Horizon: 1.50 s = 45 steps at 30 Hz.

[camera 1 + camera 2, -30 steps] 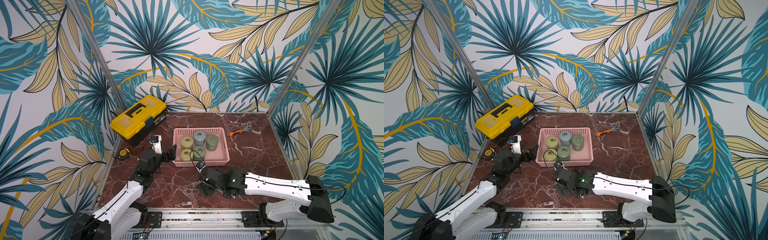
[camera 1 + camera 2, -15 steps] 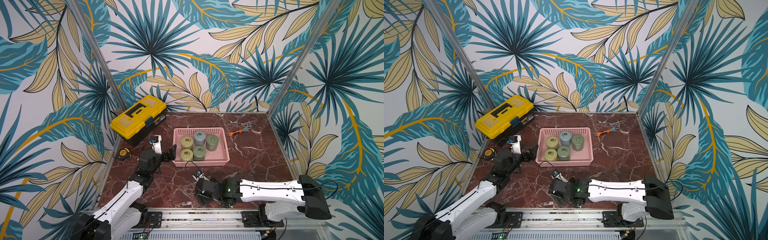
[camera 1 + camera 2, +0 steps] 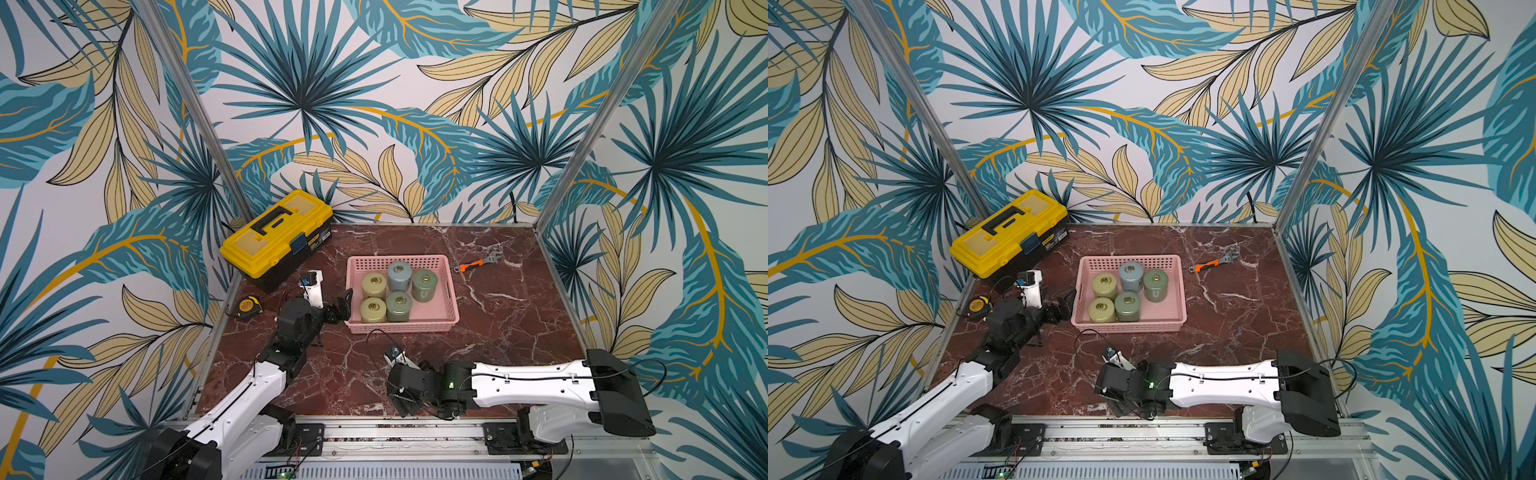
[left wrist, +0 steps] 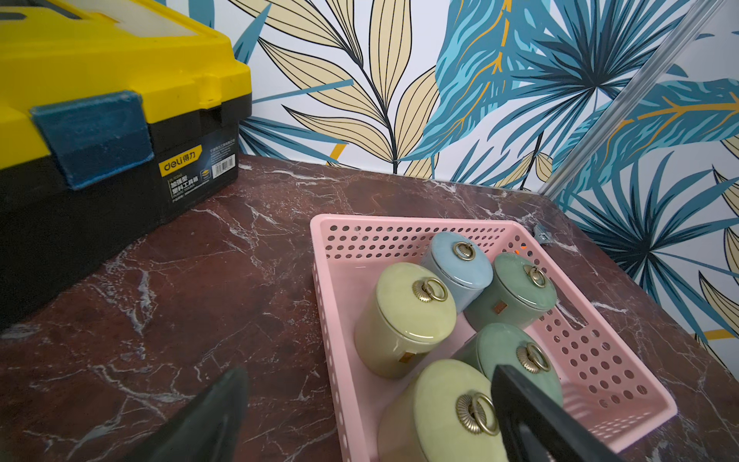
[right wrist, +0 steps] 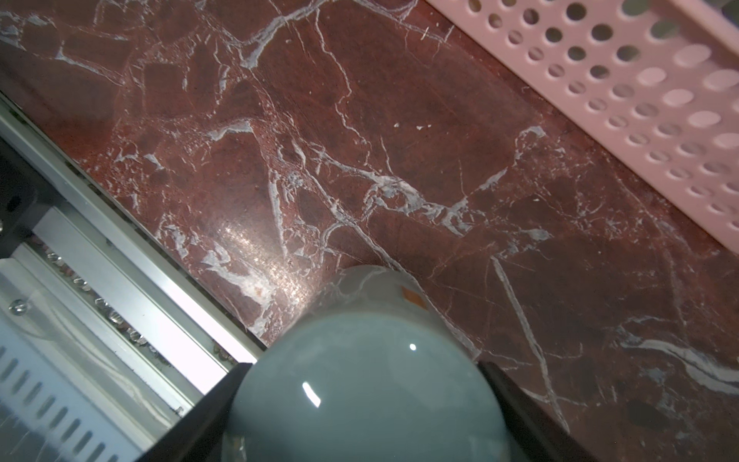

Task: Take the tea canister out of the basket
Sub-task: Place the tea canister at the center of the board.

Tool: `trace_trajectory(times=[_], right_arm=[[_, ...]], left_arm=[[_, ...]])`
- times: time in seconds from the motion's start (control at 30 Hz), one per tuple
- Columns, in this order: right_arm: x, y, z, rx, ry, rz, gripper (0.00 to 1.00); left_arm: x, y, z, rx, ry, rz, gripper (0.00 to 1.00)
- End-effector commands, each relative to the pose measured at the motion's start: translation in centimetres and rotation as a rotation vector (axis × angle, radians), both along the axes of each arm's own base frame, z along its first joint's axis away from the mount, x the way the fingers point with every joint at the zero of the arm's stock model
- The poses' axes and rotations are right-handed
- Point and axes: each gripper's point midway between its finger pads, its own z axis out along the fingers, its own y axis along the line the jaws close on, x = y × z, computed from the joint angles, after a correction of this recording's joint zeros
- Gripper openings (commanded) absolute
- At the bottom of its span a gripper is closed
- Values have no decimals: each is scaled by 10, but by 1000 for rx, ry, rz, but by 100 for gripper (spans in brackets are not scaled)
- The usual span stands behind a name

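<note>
Right arm drawn back from shallow pink perforated plastic basket; right pincer clasps pale blue-grey glazed tea canister over red marble bench, clear of basket. Release likely remains; left pincer spread, empty.

grey-blue tea canister held in the right end effector, marble table beneath, pink basket near.

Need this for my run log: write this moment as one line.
right gripper: shut on blue-grey canister, outside basket | left gripper: open, beside basket | basket: five canisters inside
</note>
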Motion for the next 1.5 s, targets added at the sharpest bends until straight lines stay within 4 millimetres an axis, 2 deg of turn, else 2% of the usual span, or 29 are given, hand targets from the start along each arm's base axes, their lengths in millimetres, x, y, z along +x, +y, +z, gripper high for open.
trace_trajectory(times=[0.0, 0.23, 0.4, 0.53, 0.63, 0.73, 0.9, 1.1, 1.3, 1.47], right_arm=[[2, 3, -3, 25, -16, -22, 41], [-1, 0, -10, 21, -1, -29, 42], [-2, -1, -14, 16, 4, -33, 47], [-2, -3, -17, 5, 8, -40, 61], [-2, -4, -18, -2, 8, -45, 76], [-1, -6, -18, -4, 1, -51, 99], [3, -6, -10, -1, -22, -53, 99], [12, -2, 11, 19, -72, -49, 99], [28, -2, 37, 61, -100, -59, 99], [46, -9, 54, 95, -110, -80, 99]], left_arm=[[-3, 4, -7, 15, 5, 6, 100], [-4, 3, -7, 15, 4, 4, 100], [-4, 3, -7, 15, 4, 4, 100], [-3, 3, -8, 16, 6, 6, 100], [-4, 3, -7, 15, 5, 3, 100], [-4, 3, -7, 14, 6, 1, 100], [-5, 3, -5, 14, 2, -2, 100], [-9, -3, 3, 12, -1, -42, 100], [-12, -17, 15, 16, 14, -124, 100], [-16, -22, 20, 3, 76, -157, 100]])
